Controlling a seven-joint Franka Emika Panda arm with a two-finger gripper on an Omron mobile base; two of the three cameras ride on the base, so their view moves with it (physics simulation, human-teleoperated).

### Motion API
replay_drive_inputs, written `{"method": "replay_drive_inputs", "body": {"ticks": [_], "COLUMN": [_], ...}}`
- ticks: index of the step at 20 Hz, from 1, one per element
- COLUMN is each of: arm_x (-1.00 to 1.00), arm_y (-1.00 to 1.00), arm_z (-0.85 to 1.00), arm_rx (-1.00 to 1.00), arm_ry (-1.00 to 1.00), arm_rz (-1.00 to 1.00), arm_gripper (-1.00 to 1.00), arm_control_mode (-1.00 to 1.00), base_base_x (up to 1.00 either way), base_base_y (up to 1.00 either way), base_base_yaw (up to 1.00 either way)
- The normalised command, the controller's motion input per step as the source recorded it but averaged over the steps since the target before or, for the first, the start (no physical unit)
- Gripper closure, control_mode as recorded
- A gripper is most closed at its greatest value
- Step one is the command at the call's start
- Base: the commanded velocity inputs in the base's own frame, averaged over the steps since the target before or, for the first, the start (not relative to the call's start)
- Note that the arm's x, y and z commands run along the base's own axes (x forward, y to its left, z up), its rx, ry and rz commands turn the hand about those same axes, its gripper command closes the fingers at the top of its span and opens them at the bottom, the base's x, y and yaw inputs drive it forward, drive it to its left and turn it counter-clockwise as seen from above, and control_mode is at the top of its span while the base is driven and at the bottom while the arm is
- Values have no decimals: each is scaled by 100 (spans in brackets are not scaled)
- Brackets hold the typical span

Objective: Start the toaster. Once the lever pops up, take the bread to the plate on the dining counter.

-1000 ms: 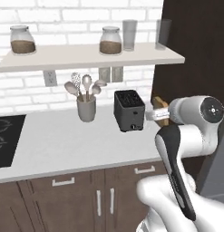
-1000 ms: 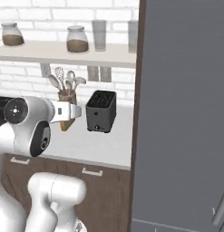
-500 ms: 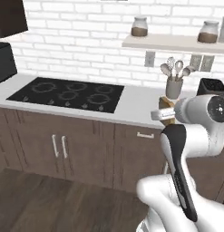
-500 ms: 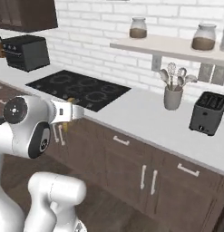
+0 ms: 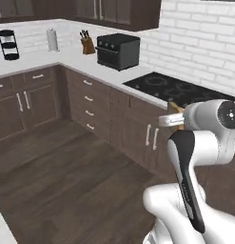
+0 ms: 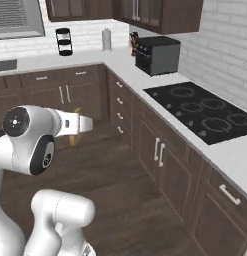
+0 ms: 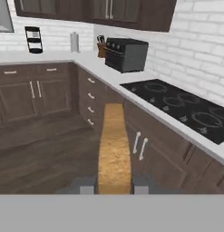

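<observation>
Bread [image 7: 114,149], a thin golden-tan slice seen edge-on, is pinched between the two dark fingertips of the gripper [image 7: 114,186], its long axis running straight out ahead of the hand, over the dark wood floor [image 5: 66,176] beside the black cooktop [image 7: 186,106]. Judging by this, carrying remains; the plate's direction cannot be told.

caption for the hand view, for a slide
Gripper holding the bread edge-on, facing the black cooktop and countertop oven.

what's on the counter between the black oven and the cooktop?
Nothing. In the hand view the white counter runs bare from the oven to the cooktop. The right base view shows the same.
</observation>
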Motion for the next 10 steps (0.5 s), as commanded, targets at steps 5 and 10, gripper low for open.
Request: {"method": "replay_drive_inputs", "body": {"ticks": [5, 10], "arm_x": [0, 0], "arm_y": [0, 0], "arm_z": [0, 0], "arm_rx": [0, 0], "arm_ry": [0, 0], "arm_rz": [0, 0], "arm_gripper": [100, 100], "arm_control_mode": [100, 100], "base_base_x": [-43, -34], "base_base_y": [0, -13], "base_base_yaw": [98, 90]}}
